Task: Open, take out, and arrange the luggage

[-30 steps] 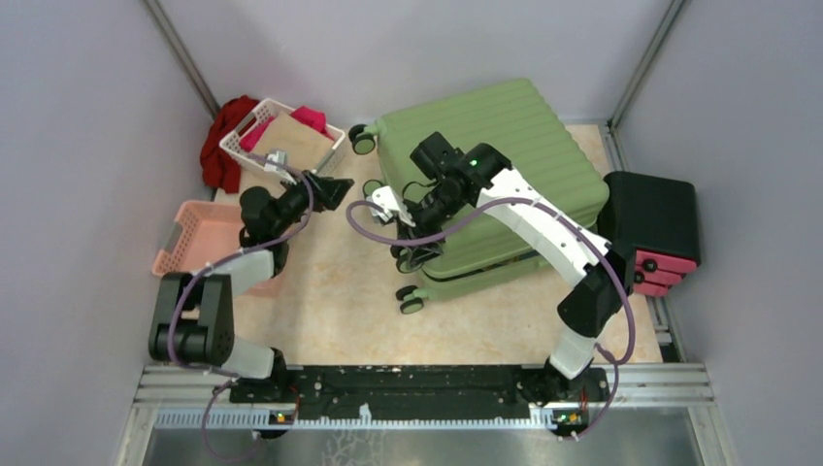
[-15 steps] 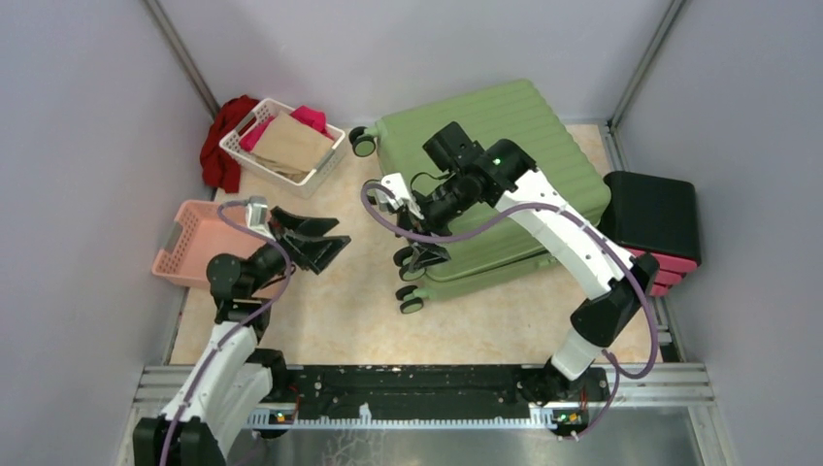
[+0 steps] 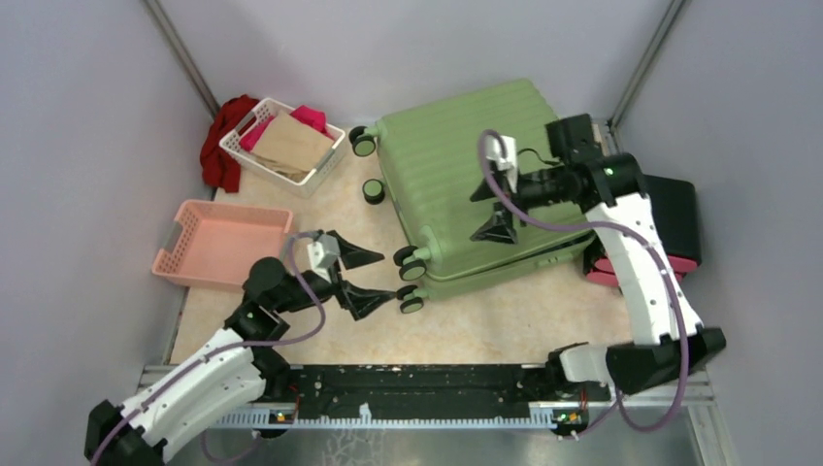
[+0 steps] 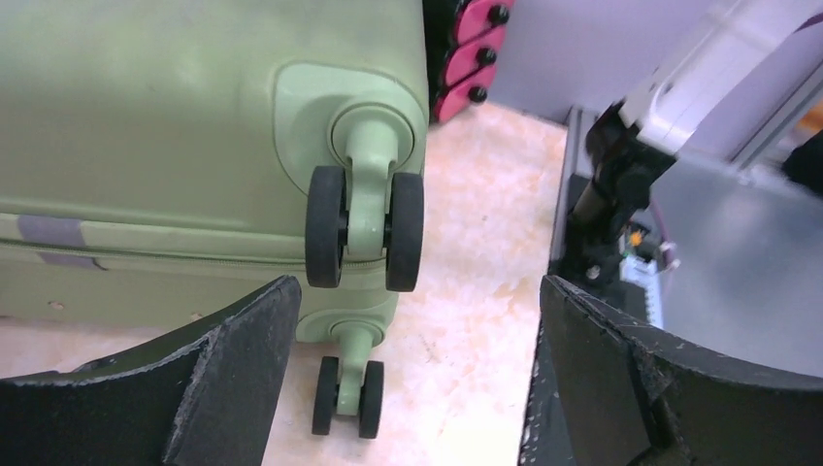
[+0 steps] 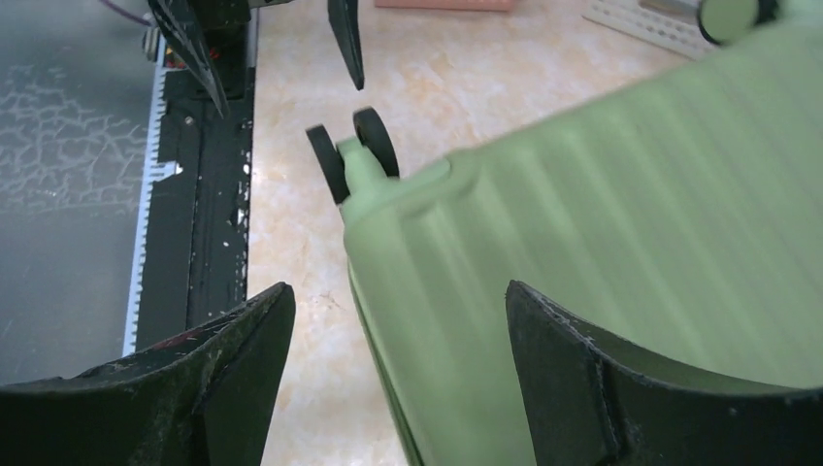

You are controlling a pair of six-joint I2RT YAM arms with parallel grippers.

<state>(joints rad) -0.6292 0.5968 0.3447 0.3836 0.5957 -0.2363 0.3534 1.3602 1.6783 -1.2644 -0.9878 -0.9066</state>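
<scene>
I note the luggage shut, left pincer released by its 7 o'clock wheels, right pincer released above it; opening calls for reaching the zipper seam.

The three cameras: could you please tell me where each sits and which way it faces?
Top external: above, behind the bases, looking down on the table; both arms, left gripper and right gripper, show.
Left wrist: low on the left arm, facing the luggage and its wheel; own fingers below.
Right wrist: above the luggage, facing left across it; own fingers below.
Shared: both wrist views catch that wheel.
</scene>
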